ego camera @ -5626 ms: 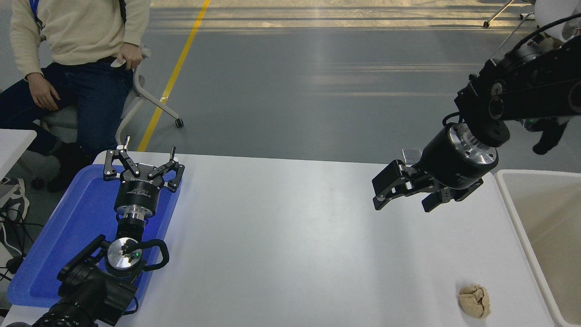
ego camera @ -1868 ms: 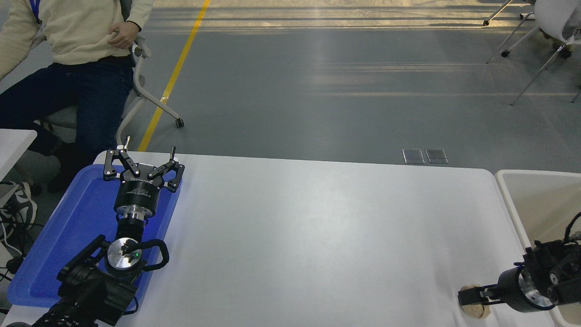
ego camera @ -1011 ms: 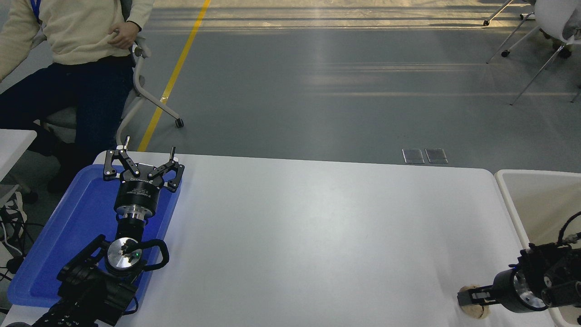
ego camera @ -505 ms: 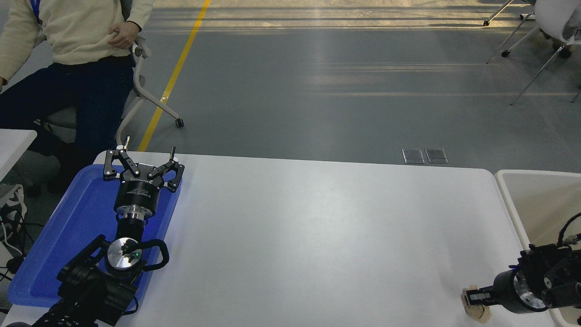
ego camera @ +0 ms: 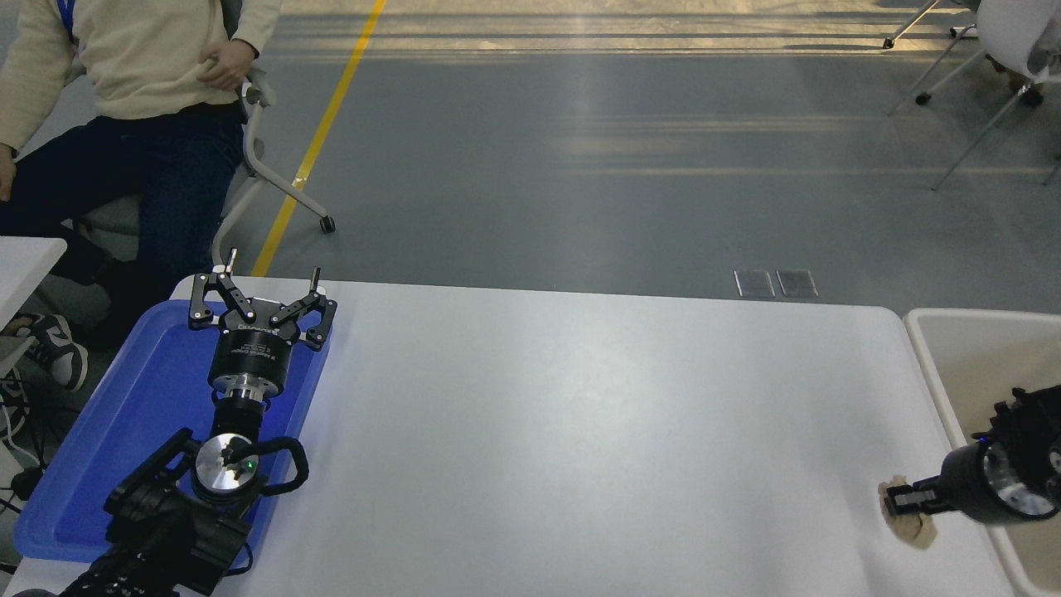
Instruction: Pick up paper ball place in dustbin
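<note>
The paper ball [ego camera: 910, 521], a small crumpled beige-tan wad, is near the table's right front corner, held a little above the white tabletop. My right gripper [ego camera: 903, 502] comes in from the right edge, points left and is shut on the paper ball. The dustbin [ego camera: 927, 358], a cream-white bin with a thick rim, stands just off the table's right edge, and my right arm reaches out over it. My left gripper [ego camera: 259, 300] is parked open over the blue tray at the lower left.
A flat blue tray [ego camera: 99, 464] lies at the table's left edge under the left arm. A person [ego camera: 141, 75] sits on a chair beyond the far left corner. Chair legs [ego camera: 953, 91] stand at the far right on the floor.
My right gripper closed on the paper ball, then lifted it and moved it up and to the right, towards the dustbin. The left arm has not moved.
</note>
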You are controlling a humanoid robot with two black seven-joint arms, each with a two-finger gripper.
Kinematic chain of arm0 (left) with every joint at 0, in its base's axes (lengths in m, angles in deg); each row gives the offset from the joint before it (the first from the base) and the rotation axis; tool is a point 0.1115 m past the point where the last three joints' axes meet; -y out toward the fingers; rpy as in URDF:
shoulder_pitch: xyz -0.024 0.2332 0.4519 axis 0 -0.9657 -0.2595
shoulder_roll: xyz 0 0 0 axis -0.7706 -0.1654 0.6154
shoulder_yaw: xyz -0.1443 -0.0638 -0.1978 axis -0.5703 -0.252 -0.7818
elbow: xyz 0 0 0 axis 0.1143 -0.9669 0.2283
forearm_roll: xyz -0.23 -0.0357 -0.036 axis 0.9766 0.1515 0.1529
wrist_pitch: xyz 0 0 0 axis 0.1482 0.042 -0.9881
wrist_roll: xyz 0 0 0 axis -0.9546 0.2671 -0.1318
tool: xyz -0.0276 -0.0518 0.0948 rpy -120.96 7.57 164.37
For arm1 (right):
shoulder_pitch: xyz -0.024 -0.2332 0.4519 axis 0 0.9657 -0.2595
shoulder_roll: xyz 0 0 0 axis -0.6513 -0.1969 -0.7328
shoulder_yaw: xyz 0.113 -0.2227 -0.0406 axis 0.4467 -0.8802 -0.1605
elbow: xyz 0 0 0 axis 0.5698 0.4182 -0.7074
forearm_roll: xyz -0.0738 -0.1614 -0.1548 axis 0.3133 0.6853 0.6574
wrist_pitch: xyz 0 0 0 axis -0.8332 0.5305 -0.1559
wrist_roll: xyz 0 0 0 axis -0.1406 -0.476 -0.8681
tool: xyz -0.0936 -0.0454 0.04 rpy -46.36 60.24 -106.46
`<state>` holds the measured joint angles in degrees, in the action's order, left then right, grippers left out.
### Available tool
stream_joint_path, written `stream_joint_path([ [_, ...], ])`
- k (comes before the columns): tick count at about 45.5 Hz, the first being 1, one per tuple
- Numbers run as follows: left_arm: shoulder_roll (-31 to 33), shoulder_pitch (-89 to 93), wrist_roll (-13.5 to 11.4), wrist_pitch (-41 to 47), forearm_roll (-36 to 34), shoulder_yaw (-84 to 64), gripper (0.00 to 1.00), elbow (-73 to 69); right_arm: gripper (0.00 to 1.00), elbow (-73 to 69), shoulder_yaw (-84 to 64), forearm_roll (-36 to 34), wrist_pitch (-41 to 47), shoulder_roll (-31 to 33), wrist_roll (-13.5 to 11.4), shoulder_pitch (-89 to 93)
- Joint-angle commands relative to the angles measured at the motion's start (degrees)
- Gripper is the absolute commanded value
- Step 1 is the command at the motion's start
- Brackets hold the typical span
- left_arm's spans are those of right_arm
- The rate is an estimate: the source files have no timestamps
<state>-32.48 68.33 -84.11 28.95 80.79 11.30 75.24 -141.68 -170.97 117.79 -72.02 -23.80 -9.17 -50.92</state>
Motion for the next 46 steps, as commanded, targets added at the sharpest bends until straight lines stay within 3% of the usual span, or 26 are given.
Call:
stream_joint_path([
  [1, 0.0, 0.0, 0.1, 0.0, 0.0, 0.0, 1.0, 0.1, 0.0, -8.9, -8.1, 0.0, 3.8, -1.4, 0.9, -18.4],
  [14, -0.1, 0.0, 0.1, 0.0, 0.0, 0.0, 1.0, 0.1, 0.0, -10.0, -12.3, 1.9, 13.6, -1.1, 2.9, -31.6],
  [36, -0.1, 0.0, 0.1, 0.0, 0.0, 0.0, 1.0, 0.1, 0.0, -11.6, -12.4, 1.7, 20.2, 0.6, 2.7, -37.5],
  [46, -0.1, 0.0, 0.0, 0.0, 0.0, 0.0, 1.0, 0.0, 0.0, -9.0, -10.4, 1.0, 29.2, 6.6, 2.5, -37.9],
])
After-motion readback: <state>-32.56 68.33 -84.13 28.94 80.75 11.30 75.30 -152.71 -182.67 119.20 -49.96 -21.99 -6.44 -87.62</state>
